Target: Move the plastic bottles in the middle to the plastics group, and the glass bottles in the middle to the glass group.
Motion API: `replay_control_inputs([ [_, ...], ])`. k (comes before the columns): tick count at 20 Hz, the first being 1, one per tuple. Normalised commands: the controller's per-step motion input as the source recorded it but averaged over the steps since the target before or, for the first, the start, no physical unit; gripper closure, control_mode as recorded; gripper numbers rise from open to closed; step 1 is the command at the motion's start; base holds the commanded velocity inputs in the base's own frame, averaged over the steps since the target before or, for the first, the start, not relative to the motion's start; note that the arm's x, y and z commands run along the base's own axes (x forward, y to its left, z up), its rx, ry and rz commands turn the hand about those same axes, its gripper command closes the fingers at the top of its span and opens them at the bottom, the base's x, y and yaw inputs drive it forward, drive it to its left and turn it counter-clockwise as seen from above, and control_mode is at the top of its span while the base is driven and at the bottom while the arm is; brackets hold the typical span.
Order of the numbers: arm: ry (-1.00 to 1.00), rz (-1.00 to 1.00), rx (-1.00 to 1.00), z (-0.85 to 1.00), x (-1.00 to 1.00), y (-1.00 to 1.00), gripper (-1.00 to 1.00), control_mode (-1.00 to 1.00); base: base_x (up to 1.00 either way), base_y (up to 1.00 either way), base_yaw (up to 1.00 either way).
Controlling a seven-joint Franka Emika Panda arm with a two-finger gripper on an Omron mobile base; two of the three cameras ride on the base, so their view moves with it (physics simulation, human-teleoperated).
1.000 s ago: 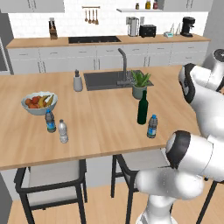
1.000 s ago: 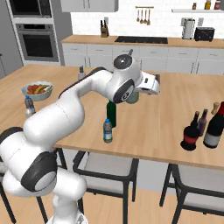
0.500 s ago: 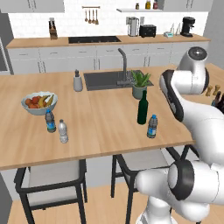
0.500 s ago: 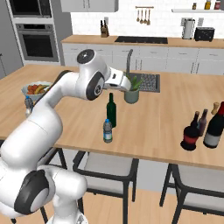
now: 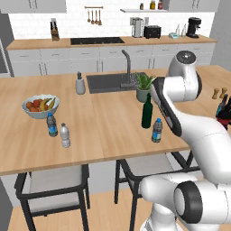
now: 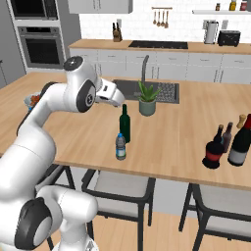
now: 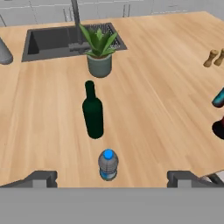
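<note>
Wooden island counter [image 5: 108, 122] keeps green wine bottle [image 7: 92, 111] beside small water bottle [image 7: 107, 165], awaiting sorting; gripper [image 7: 112, 178] hovers above, jaws spread, empty.

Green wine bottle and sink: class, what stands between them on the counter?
A potted plant stands between the green wine bottle and the sink, seen in the hand view.

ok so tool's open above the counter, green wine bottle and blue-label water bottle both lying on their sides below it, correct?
Not quite. In the hand view the green wine bottle and the blue-label water bottle both stand upright, not on their sides. The rest holds: the tool is open above the counter.
</note>
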Motion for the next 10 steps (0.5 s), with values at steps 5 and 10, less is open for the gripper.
replay_control_inputs([
  [5,0.18,0.13,0.08,-0.11,0.19,0.29,-1.00,-1.00,0.00,0.00,0.00],
  [10,0.14,0.14,0.00,-0.15,0.37,0.07,-1.00,-1.00,0.00,0.00,0.00],
])
